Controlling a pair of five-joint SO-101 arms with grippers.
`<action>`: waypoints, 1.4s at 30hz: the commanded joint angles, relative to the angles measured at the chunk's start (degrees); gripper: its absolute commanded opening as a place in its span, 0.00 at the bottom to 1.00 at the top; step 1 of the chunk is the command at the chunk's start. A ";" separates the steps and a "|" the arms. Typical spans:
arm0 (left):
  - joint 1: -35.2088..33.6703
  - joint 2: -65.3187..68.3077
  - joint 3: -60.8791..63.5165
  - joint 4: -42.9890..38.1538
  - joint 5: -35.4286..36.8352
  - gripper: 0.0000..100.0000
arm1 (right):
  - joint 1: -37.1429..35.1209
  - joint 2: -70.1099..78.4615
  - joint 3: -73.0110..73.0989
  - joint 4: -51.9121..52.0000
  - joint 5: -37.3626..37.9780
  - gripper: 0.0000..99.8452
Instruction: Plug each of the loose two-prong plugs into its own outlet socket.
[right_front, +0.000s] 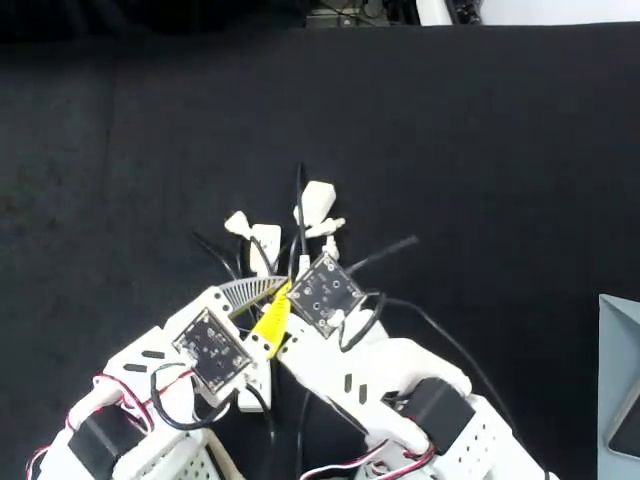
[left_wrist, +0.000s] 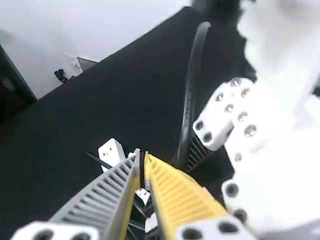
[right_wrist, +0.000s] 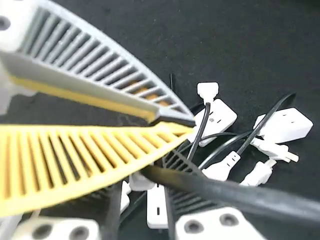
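Several plugs (right_wrist: 272, 149) and sockets (right_wrist: 218, 114) lie tangled, partly hidden under cables (right_wrist: 200, 132).

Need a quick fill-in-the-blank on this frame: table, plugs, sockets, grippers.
1. The table is ___.
2. The sockets and plugs are ___.
3. The left gripper has one gray finger and one ___ finger.
4. The right gripper is ___.

Missing words: black; white; yellow; shut.

White plugs (right_wrist: 272, 149) and sockets (right_wrist: 283, 125) — lying loose; clustered on the table (right_front: 480, 150).
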 joint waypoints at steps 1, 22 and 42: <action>-0.75 -0.18 -3.65 0.09 -0.88 0.03 | -0.35 -0.22 -0.40 -0.62 0.00 0.01; -28.79 13.10 -2.86 3.69 1.32 0.03 | 23.47 -0.13 -0.84 3.96 8.35 0.01; -24.84 69.01 -29.76 10.99 5.54 0.24 | 43.08 -0.13 -0.84 6.68 8.53 0.01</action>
